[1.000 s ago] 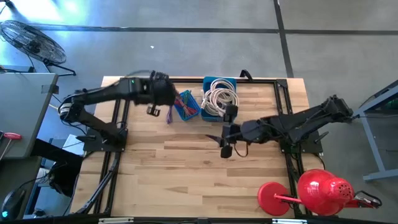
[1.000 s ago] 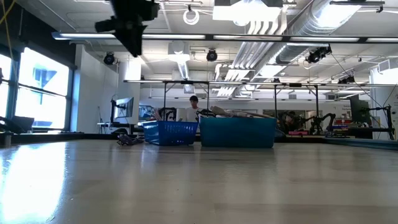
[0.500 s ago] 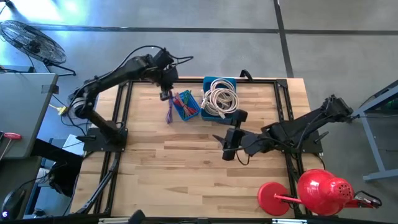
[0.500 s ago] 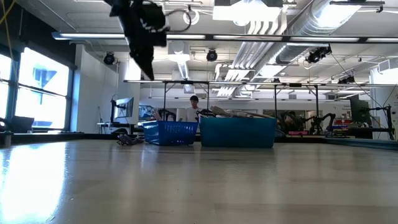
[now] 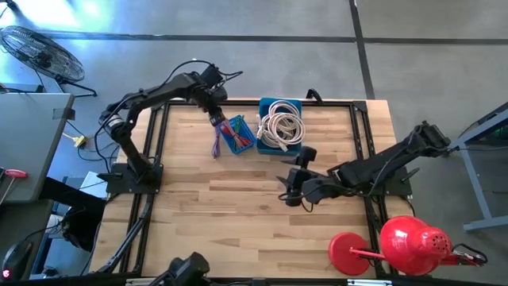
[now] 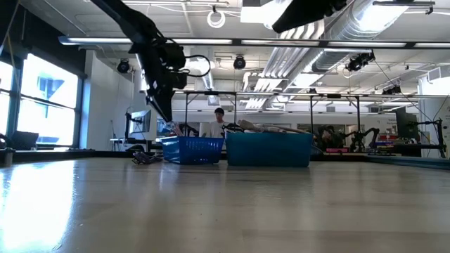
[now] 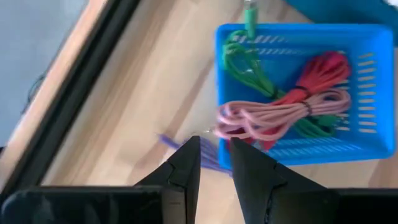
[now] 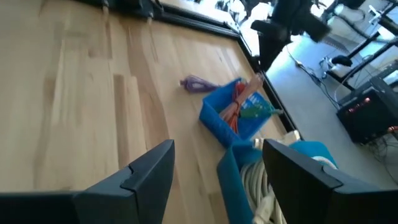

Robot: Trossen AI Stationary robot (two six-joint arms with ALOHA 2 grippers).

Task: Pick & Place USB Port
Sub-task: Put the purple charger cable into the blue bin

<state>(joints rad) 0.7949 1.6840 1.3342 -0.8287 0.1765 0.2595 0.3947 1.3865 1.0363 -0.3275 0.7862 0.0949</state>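
A small blue basket [image 5: 238,135] [image 7: 292,152] [image 8: 217,121] rests on the table's far half. It holds coiled green, red and pink cables [image 7: 280,109]. A purple cable [image 5: 216,148] [image 7: 208,160] [image 8: 198,83] lies on the wood against the basket's left side. My left gripper [image 5: 217,117] [image 6: 169,116] [image 7: 214,152] hangs above the basket's far left corner, pointing down, open by a narrow gap, with nothing between its fingers. My right gripper [image 5: 290,189] [image 8: 217,165] hovers about half open over the table's middle, facing the basket.
A larger teal bin [image 5: 271,104] [image 6: 268,150] with white coiled cables [image 5: 282,125] stands right of the basket. A red desk lamp [image 5: 405,242] sits at the near right corner. Black frame rails run along the table's sides. Bare wood [image 5: 214,214] fills the near half.
My left gripper has swung from over the table left of the purple cable toward the far edge and the basket, then come down above the basket's far left corner. The purple cable and the basket have stayed put.
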